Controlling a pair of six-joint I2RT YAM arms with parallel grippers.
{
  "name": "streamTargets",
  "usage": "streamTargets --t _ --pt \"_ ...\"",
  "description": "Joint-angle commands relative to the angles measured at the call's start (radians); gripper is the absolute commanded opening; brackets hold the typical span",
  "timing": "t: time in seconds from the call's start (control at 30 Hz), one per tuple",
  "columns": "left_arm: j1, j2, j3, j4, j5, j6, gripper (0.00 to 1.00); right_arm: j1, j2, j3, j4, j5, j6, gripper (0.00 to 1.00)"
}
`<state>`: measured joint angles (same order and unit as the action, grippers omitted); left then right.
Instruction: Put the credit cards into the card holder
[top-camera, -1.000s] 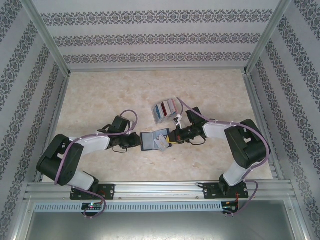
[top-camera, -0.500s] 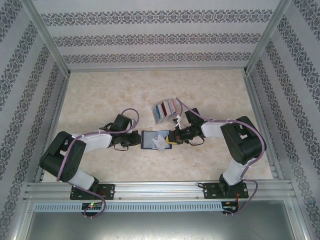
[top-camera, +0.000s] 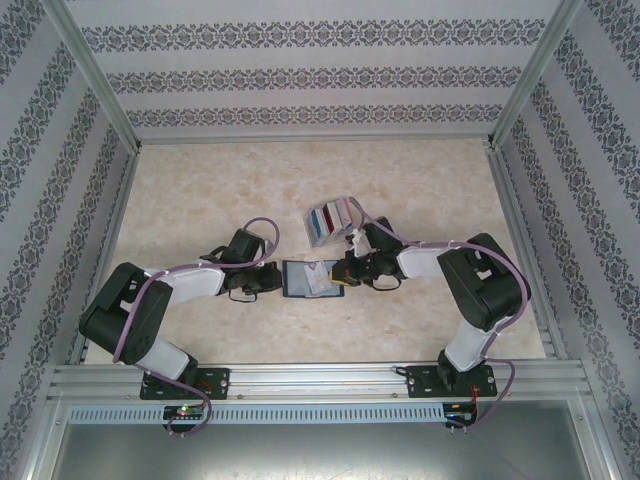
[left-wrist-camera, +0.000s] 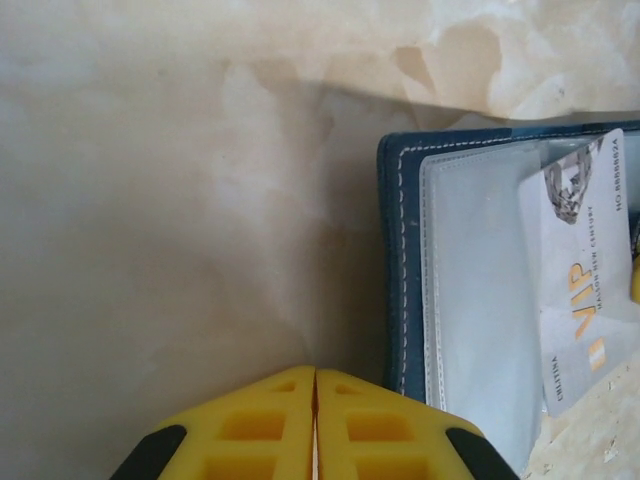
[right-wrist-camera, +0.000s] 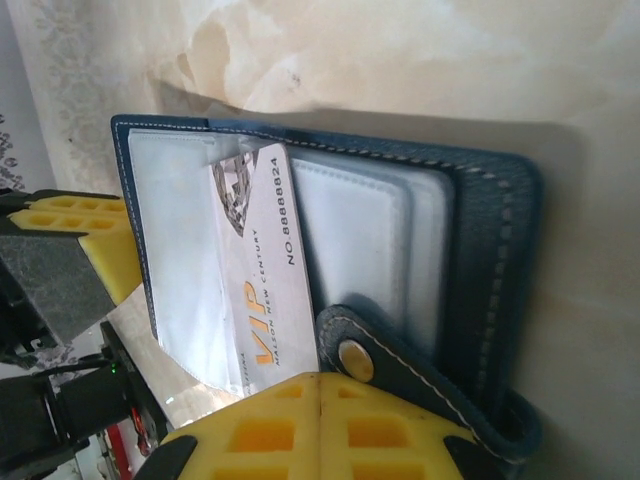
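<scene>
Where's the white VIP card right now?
In the top view the VIP card lies on the open card holder, mid-table between the arms; one end reaches the right pincer.

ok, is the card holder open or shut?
Card holder is open, flat: clear sleeves face up, white VIP card among them, snap strap undone.
</scene>
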<state>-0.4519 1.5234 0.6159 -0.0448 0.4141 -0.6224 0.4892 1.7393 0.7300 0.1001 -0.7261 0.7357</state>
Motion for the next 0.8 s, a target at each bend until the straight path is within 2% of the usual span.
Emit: streamTargets --t 0.0,0.3,0.57,0.77 --pt "-0.020 0.008 0.023 -0.011 0.003 -0.008 0.09 0.026 -0.009 -0.012 0.055 0.077 0.085 0.00" --pt "-0.033 0.032 0.021 0.018 0.017 -0.019 0.07 0.089 -0.034 -0.017 0.080 0.162 0.148 0.00" --pt "-0.035 0.048 0.014 0.033 0.020 -0.026 0.06 0.175 -0.003 0.008 0.128 0.177 0.209 0.00" --pt "-0.036 0.053 0.017 0.032 0.017 -0.025 0.06 0.203 0.050 0.052 0.141 0.132 0.195 0.00"
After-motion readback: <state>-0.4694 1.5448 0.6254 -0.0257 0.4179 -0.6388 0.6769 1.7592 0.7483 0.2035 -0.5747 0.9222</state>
